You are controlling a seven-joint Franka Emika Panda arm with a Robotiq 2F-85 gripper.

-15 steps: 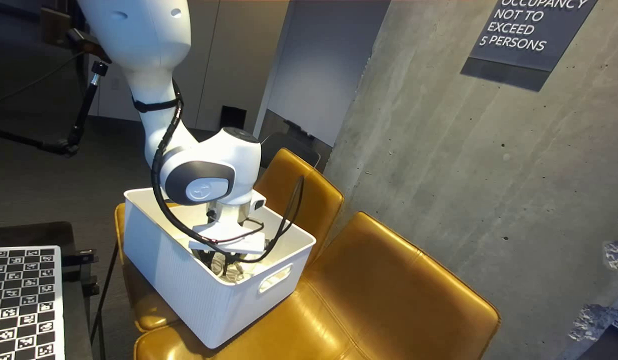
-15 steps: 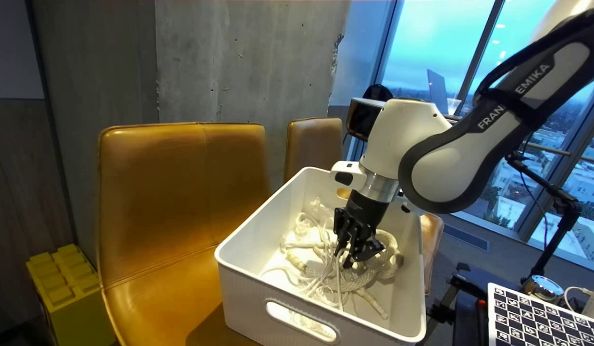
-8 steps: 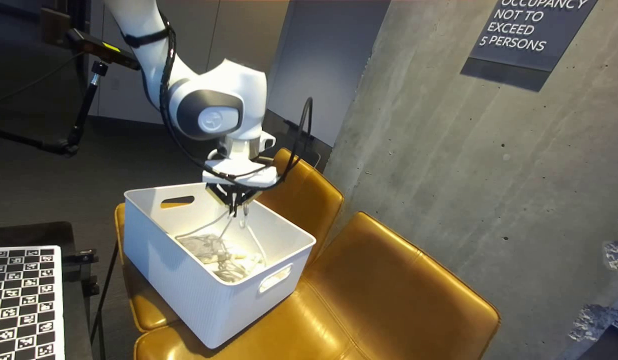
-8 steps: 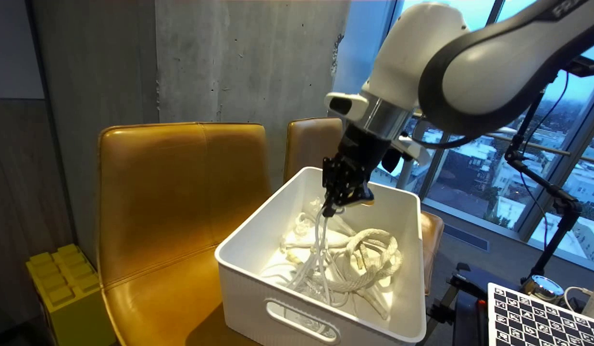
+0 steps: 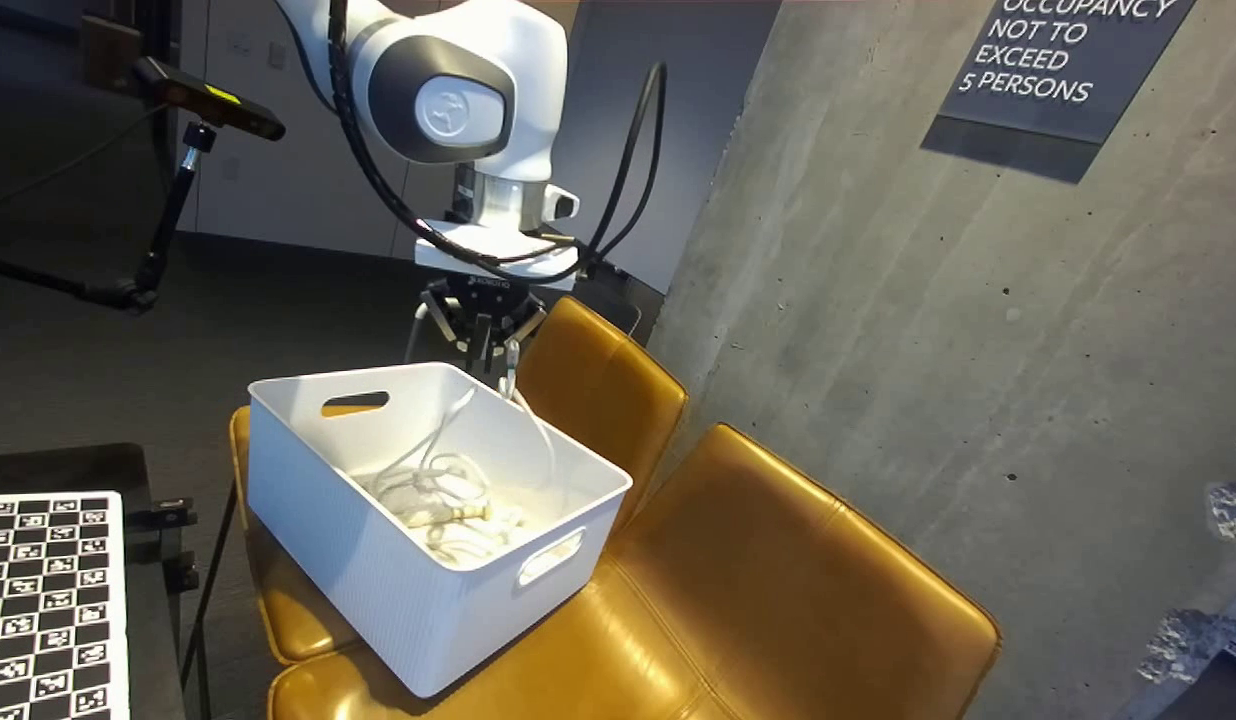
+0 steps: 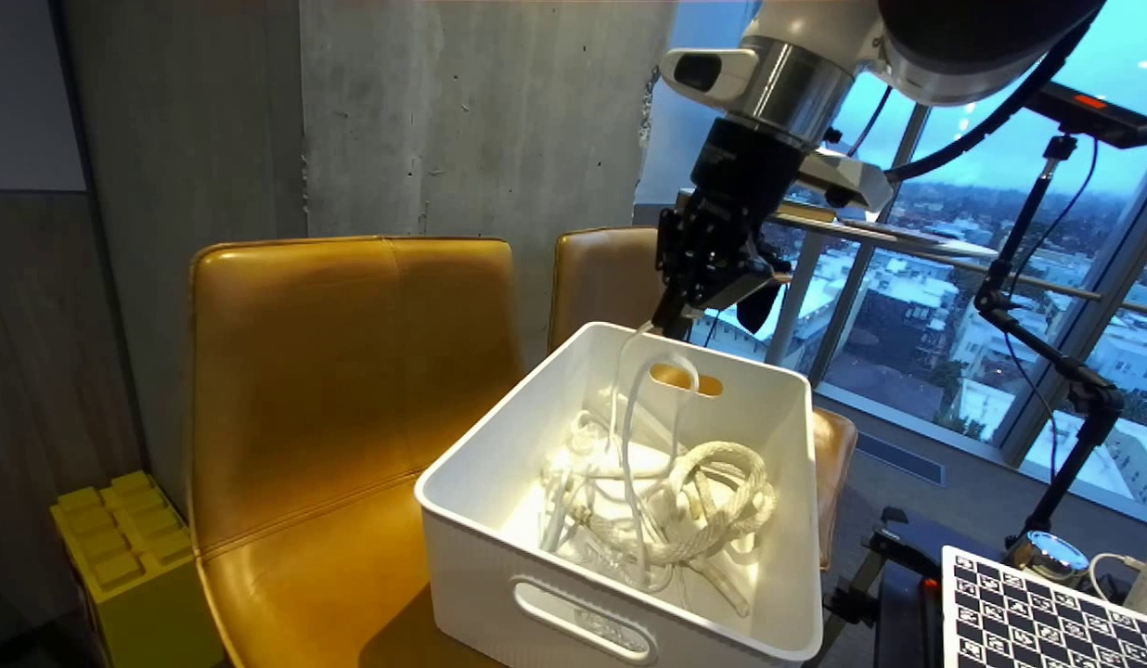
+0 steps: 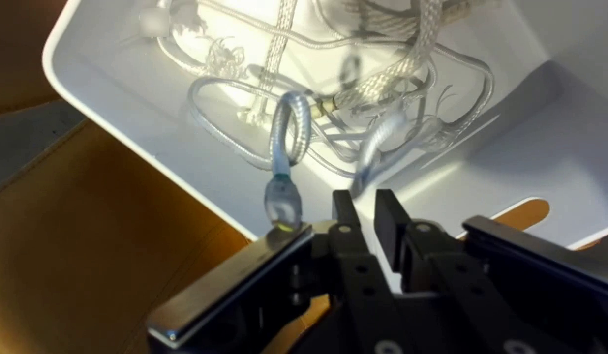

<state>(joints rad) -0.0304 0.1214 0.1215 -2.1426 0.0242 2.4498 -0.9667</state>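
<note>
You risk losing the slim, glossy white braided cord (image 7: 280,160), or snagging it: your black two-fingered gripper (image 7: 364,196) stands slightly parted, nothing visibly pinched between its tips, so the cord seems only draped beside one finger. Moving away could let it slip, or drag the off-white tangled ropes (image 6: 764,501) inside the white rectangular plastic box (image 5: 378,600). The cord hangs near the box's rim, trailing inside, its end doubled into a small loop (with a clear, bulbous tip).
</note>
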